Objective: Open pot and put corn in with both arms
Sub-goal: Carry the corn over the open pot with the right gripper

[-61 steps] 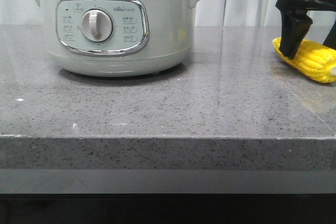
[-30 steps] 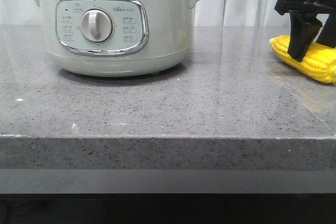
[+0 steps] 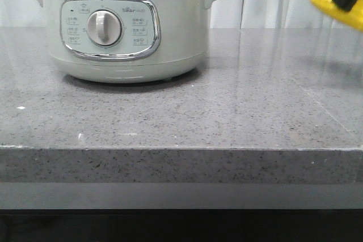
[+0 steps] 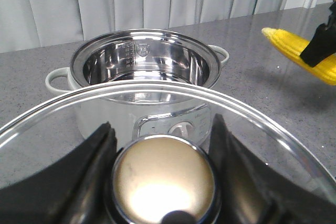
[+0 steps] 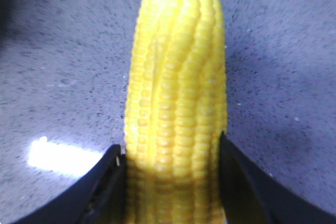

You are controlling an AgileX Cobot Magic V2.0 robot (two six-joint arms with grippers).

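Grey speckled stone forms the table (image 3: 238, 111), and the pale green pot (image 3: 122, 29) stands open on its left part, its steel bowl bare. The glass lid (image 4: 157, 95) hangs above it, its knob (image 4: 164, 182) clamped by the left hand (image 4: 163, 174). The right hand (image 5: 170, 182) grips the yellow corn (image 5: 176, 93), held in the air to the right of the pot.
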